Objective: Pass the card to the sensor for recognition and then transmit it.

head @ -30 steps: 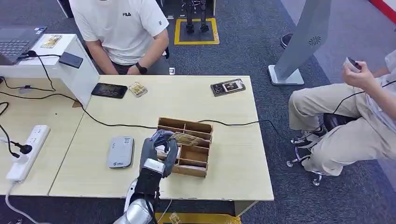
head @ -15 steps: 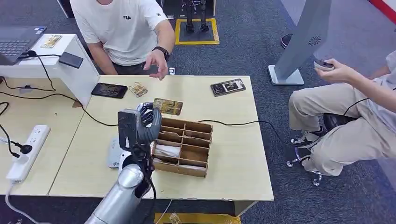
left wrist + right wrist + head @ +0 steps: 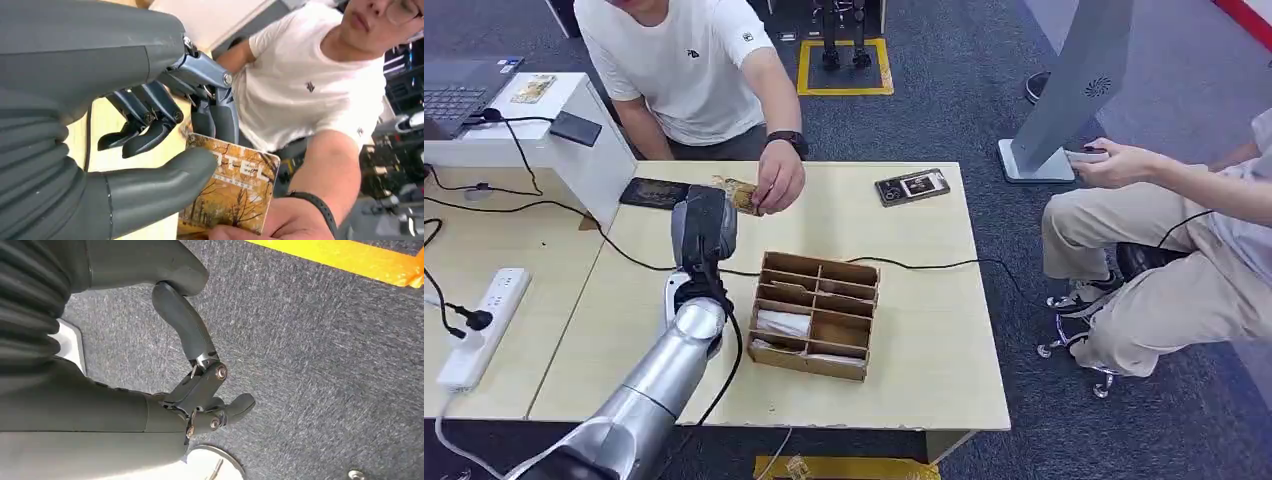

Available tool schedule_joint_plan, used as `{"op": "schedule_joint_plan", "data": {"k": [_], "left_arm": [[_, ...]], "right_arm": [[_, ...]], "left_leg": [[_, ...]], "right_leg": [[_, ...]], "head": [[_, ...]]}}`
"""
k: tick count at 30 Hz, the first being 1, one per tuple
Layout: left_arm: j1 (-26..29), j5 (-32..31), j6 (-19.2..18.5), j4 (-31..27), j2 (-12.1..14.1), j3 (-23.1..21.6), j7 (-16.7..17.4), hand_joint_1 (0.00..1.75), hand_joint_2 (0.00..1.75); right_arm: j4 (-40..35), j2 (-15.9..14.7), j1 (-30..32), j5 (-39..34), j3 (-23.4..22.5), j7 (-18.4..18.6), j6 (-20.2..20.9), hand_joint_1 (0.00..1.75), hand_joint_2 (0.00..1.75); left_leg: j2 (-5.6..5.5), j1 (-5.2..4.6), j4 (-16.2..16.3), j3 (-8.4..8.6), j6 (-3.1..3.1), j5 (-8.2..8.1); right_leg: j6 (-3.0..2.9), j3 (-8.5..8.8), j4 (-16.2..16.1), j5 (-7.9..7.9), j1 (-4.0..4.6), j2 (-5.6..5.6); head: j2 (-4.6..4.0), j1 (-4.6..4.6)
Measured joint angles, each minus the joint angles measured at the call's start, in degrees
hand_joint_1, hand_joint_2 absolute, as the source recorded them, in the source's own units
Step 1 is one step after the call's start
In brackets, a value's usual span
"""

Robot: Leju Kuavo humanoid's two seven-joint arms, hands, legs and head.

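My left hand (image 3: 705, 224) is stretched over the far side of the table (image 3: 924, 330), toward the person in the white shirt (image 3: 689, 60). It pinches a gold card (image 3: 235, 187) with autumn trees printed on it between the thumb and a dark finger. The person's hand (image 3: 780, 184) grips the card's (image 3: 742, 196) other end, so both of us hold it. Beside my forearm a sliver of the white card reader (image 3: 668, 292) shows. My right hand (image 3: 205, 405) hangs over grey carpet with its fingers loosely bent and holds nothing.
A wooden divided box (image 3: 816, 315) stands mid-table with a black cable running behind it. A dark phone (image 3: 658, 193) lies at the far left edge and another device (image 3: 912, 186) at the far right. A power strip (image 3: 479, 325) lies left. A seated person (image 3: 1184, 250) is at the right.
My left hand lifted the card out of the box and carried it toward the table's far edge. The person in white reached forward and took hold of the card's other end.
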Motion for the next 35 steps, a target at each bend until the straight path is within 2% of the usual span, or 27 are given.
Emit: {"op": "schedule_joint_plan", "data": {"k": [4,5,6,7,14,15,19,23,24,35], "left_arm": [[-1.61,-4.22,0.5,3.95,0.15,1.01,0.87,1.75,1.75],[-1.8,-5.29,0.55,4.61,0.15,1.31,0.98,1.55,1.75],[-1.92,-5.92,0.57,5.3,0.13,1.75,1.03,0.49,1.75],[-2.0,-6.07,0.57,5.79,0.11,2.06,1.03,0.0,1.75],[-1.81,-2.07,-0.37,7.1,-0.24,4.57,-1.84,0.0,1.75],[-1.72,-1.12,-0.63,7.1,-0.33,4.89,-2.32,0.0,0.0],[-0.31,3.85,-1.9,5.38,-0.59,5.92,-4.7,0.0,0.0],[1.76,9.09,-3.04,1.32,-0.79,6.64,-5.24,0.0,0.0],[2.42,10.19,-3.28,0.21,-0.81,6.67,-5.69,0.0,1.75],[15.06,22.48,-4.83,-20.86,-0.26,6.64,-8.61,0.0,1.75]], "right_arm": [[-0.33,-0.02,-0.08,0.0,0.39,0.02,0.0,0.0,1.75],[-0.35,-0.02,-0.09,0.0,0.46,0.07,0.0,0.0,1.75],[-0.37,-0.02,-0.1,0.0,0.5,0.11,0.0,0.0,1.75],[-0.42,-0.02,-0.1,0.0,0.5,0.11,-0.02,0.0,1.75],[-0.55,-0.02,-0.12,0.0,0.5,0.04,-0.22,0.0,1.75],[-0.55,-0.02,-0.11,0.0,0.5,0.02,-0.26,0.0,1.75],[-0.55,-0.02,-0.06,0.0,0.46,-0.13,-0.63,0.0,1.75],[-0.5,-0.02,0.03,0.0,-0.13,-0.7,-0.94,0.0,1.75],[-0.48,-0.02,0.06,0.0,-0.26,-0.81,-0.98,0.0,1.75],[0.63,0.02,0.19,0.0,-5.75,-2.82,-0.98,0.0,1.75]], "left_leg": [[0.0,0.0,0.0,0.0,0.0,0.0],[0.01,0.0,0.0,0.0,0.0,0.0],[0.02,0.0,0.0,0.0,0.0,0.0],[0.02,0.0,0.0,0.0,0.0,0.0],[0.01,0.0,0.0,0.0,0.0,0.0],[0.01,0.0,0.0,0.0,0.0,0.0],[0.02,0.0,0.0,0.0,0.0,0.0],[0.01,0.0,0.0,-0.01,0.0,0.0],[0.01,0.0,0.0,-0.02,0.0,0.0],[0.01,0.0,0.0,-0.02,0.0,-0.01]], "right_leg": [[0.0,0.0,0.0,0.0,0.0,0.0],[0.0,0.0,0.0,0.0,0.0,0.0],[0.0,0.0,0.0,0.0,0.0,0.01],[0.0,0.0,0.0,0.0,0.0,0.01],[0.0,-0.01,0.0,0.0,0.0,0.01],[0.0,-0.01,0.0,0.0,0.0,0.01],[0.0,-0.01,0.0,0.0,0.0,0.02],[0.0,-0.01,0.0,0.0,0.0,0.01],[0.0,-0.01,0.0,0.0,0.0,0.01],[-0.02,-0.04,-0.02,-0.02,0.0,0.01]], "head": [[0.0,-0.02],[0.0,0.02],[0.0,0.0],[0.0,0.0],[0.0,-0.02],[0.0,0.0],[0.0,-0.02],[0.0,0.0],[0.0,0.0],[0.0,0.0]]}}
